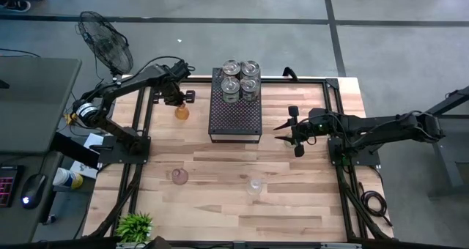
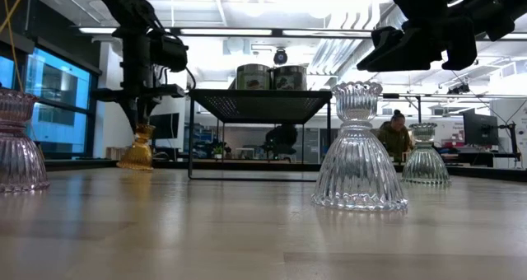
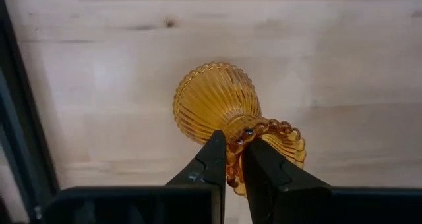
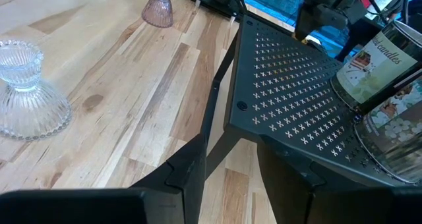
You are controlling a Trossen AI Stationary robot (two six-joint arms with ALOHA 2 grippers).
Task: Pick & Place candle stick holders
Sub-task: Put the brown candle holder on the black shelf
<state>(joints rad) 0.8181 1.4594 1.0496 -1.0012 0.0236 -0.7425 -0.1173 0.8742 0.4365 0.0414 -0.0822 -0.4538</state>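
My left gripper (image 3: 234,159) is clamped on the beaded rim of the amber holder (image 3: 217,104), which stands on the table (image 1: 220,179) just left of the black tray (image 1: 235,117); my right gripper (image 1: 293,132) hovers right of the tray, fingers apart and holding nothing; four tins (image 1: 240,79) sit at the tray's far end; a pink holder (image 1: 179,176) and a clear holder (image 1: 254,184) stand well apart near the table's front; another clear holder (image 2: 426,156) shows in the low view; a plant (image 1: 135,225) sits at the near left corner.
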